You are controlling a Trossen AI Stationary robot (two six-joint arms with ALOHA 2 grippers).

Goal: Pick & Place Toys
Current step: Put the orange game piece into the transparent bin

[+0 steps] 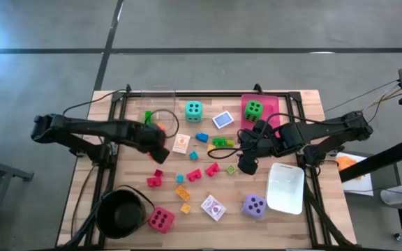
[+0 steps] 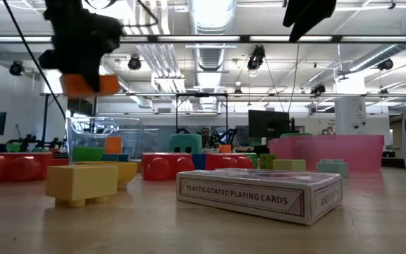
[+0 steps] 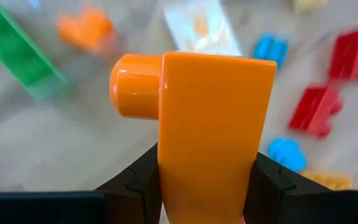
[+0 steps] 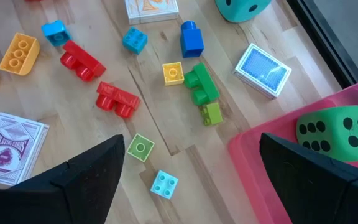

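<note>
My left gripper [image 1: 157, 141] hangs over the table's left middle, shut on an orange plastic block [image 3: 207, 124] with a round stud; the low view shows the block [image 2: 90, 85] well above the table. Small blocks lie scattered on the wood: red [image 4: 82, 60], green [image 4: 199, 83], blue [image 4: 191, 38], yellow [image 4: 18, 53]. A teal die [image 1: 193, 109] sits at the far middle, and a green die [image 1: 254, 109] sits in the pink tray [image 1: 274, 104]. A purple die [image 1: 254, 205] and a pink-red die [image 1: 161, 219] rest near the front. My right gripper [image 1: 246, 164] hovers open right of centre. My left gripper pinches the orange block between its two fingers [image 3: 135, 183], one on each of two opposite flat sides [image 3: 173, 180]. The fingers point steeply down from above. The block is lifted clear of the table, its stud [image 3: 135, 85] sticking out sideways.
A clear tray [image 1: 160, 115] with a green block stands at the far left, a round black pot [image 1: 121, 209] at the near left, a white tray [image 1: 286, 187] at the near right. Card decks lie at the far middle [image 1: 221, 120], the centre [image 1: 181, 143] and the near middle [image 1: 213, 207].
</note>
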